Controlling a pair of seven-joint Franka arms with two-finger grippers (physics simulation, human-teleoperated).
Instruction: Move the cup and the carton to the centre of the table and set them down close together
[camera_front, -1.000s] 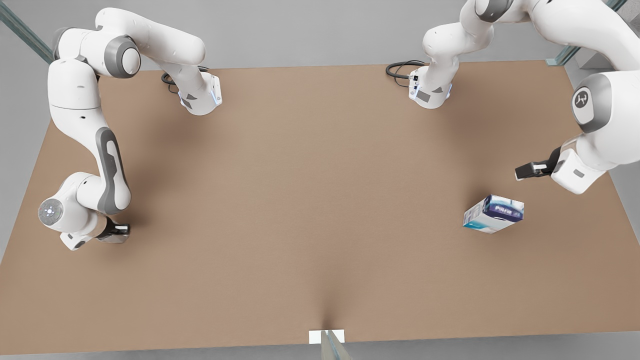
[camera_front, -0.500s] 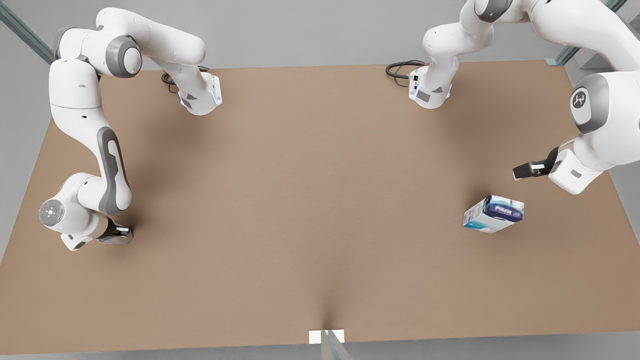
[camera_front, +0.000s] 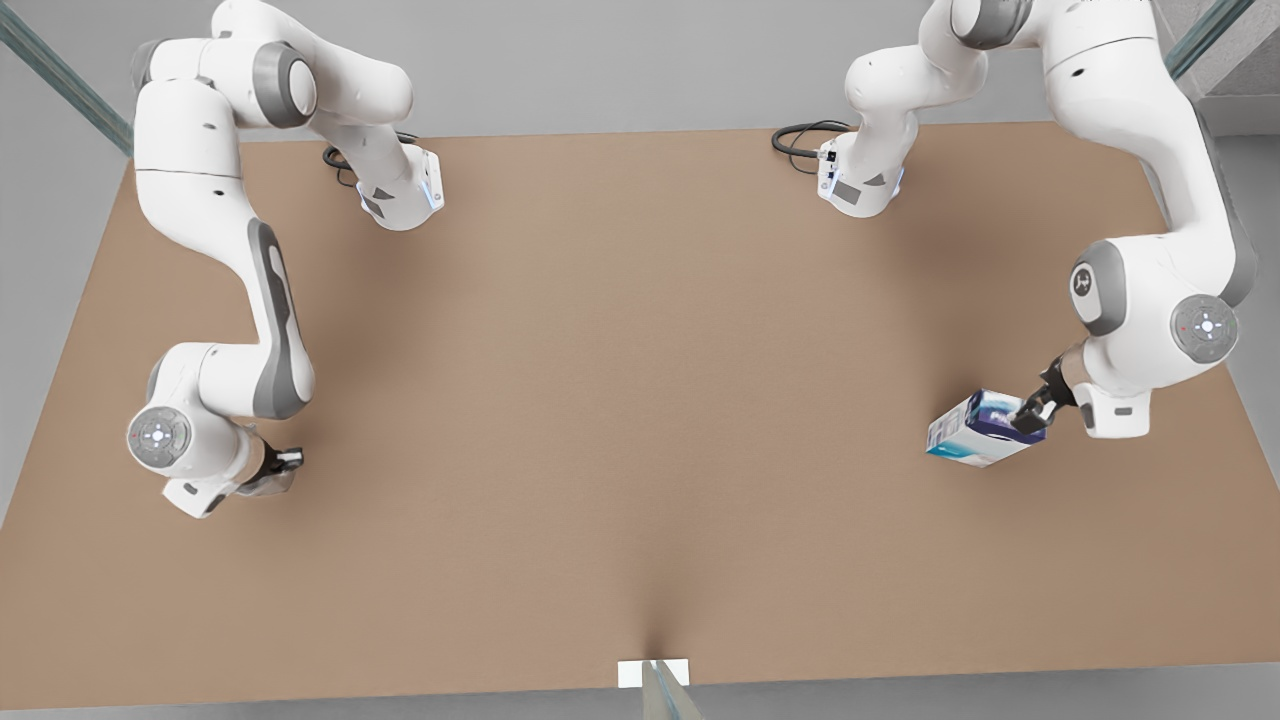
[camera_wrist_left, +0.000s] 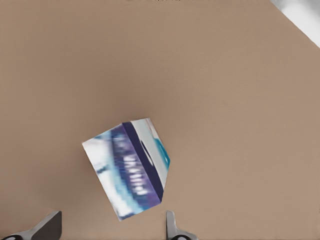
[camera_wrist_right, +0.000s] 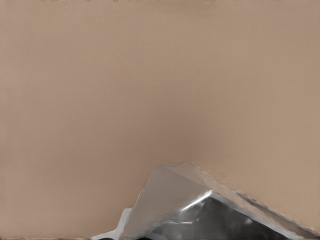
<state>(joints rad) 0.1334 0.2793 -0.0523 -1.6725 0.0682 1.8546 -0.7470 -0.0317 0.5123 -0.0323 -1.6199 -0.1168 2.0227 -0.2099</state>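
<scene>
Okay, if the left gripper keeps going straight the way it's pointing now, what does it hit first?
Most likely the carton: it lies just ahead of the open left gripper, with the table beneath. Depth is uncertain.

A broad matte brown counter (camera_front: 620, 400) spans the front view, evenly lit, with soft shadows pooling on its surface. A small white tab (camera_front: 653, 673) sits on its near long edge. Behind and around it lies a plain grey floor (camera_front: 600, 70). Glassy teal-edged struts (camera_front: 60, 70) cross the upper corners, and another rises at the tab.
</scene>
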